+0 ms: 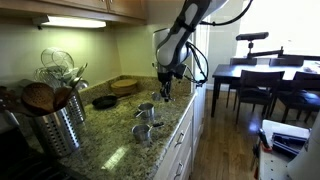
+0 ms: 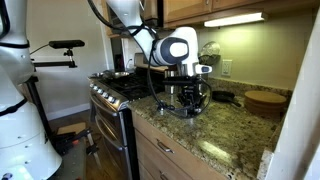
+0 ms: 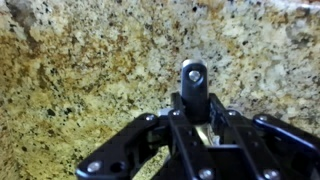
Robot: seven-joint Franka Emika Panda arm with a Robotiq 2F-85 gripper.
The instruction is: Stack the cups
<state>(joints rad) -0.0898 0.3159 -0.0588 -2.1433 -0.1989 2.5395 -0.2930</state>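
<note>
While I hang over the bench (image 3: 80, 60), its granite fills my wrist view: a polished mottle of tan, cream and black flecks, smooth enough to carry soft glare. My claw (image 3: 194, 92) shows at 6 o'clock of that view, made of matte black linkage bars with bright round pins, and a blunt, rounded black handle with a rivet juts from it. The fingers stand drawn close, with a small pale glint between the bars. Most likely they pinch the handle

In an exterior view the cups (image 1: 143, 131) sit in a loose cluster on the stone, near my claw (image 1: 165, 96) at about 7 o'clock of it. They are small, round and shiny silver, with short flat handles sticking out. I can make out three of them. At 9 o'clock of them stands a tall ribbed steel utensil holder (image 1: 62, 125) that holds wooden spoons (image 1: 40, 97) and a wire whisk (image 1: 58, 65). At 11 o'clock of the cups lies a small black pan (image 1: 104, 101)

In an exterior view my claw (image 2: 187, 100) is low over the speckled stone, dark against it, with a steel-fronted stove (image 2: 110, 112) at 9 o'clock
</note>
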